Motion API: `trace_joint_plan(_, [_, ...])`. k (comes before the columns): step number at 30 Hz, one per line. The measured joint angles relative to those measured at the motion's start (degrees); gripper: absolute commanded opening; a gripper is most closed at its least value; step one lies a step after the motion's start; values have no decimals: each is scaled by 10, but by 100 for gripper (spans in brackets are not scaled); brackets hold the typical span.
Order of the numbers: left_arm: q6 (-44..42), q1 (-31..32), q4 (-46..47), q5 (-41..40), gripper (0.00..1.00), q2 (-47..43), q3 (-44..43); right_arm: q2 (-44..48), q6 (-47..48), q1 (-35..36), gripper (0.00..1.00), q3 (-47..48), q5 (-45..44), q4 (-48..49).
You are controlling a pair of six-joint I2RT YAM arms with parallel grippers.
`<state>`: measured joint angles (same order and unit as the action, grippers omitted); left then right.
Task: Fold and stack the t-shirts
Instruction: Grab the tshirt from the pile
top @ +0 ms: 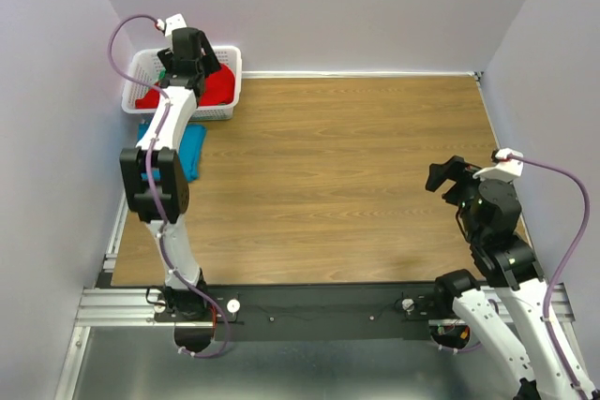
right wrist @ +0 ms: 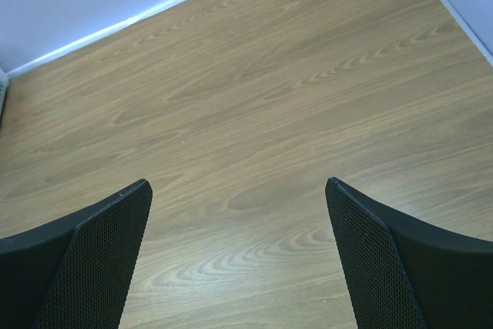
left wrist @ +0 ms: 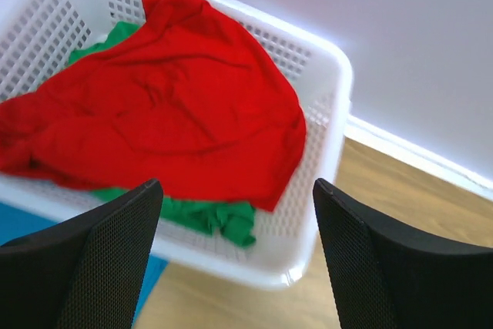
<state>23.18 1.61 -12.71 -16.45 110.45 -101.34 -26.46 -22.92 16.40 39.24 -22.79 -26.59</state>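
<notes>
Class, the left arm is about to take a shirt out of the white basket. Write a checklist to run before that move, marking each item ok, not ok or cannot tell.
1. Left gripper open and empty: ok, fingers wide apart above the basket.
2. Red t-shirt reachable: ok, it lies on top.
3. Green t-shirt free of the pick: not ok, it lies under the red one and may drag along.
4. Teal t-shirt out of the way: ok, outside the basket, on the table.
5. Right gripper clear: ok, open over bare wood.
</notes>
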Motion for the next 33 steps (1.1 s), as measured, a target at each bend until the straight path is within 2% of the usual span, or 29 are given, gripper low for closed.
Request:
trace_joint_plan(4, [-1,-22,-32,0,85,116,-103,-16,0,0,100,0,2,0])
trace_joint_plan(8, [-2,-44,-33,10,84,189,-145,-35,0,0,100,-1,9,0])
trace_joint_plan(16, [-2,-75,-22,63,77,281,-200,-50,0,0,100,-1,17,0])
trace_joint_plan(22, [-2,-82,10,109,76,309,-208,-53,0,0,100,-2,19,0])
trace_joint_plan(24, [-2,-84,19,123,69,316,-218,-53,0,0,100,-3,20,0])
trace_joint_plan(26, [0,-86,30,146,56,323,-231,-56,-1,0,100,-4,23,0])
trace_joint_plan(28, [4,-89,40,166,50,327,-238,-59,-1,0,100,-4,25,0])
trace_joint_plan(29, [7,-91,45,176,44,328,-239,-61,-2,0,100,-4,25,0])
trace_joint_plan(33, [17,-103,59,211,43,335,-244,-69,-2,0,100,-4,27,0])
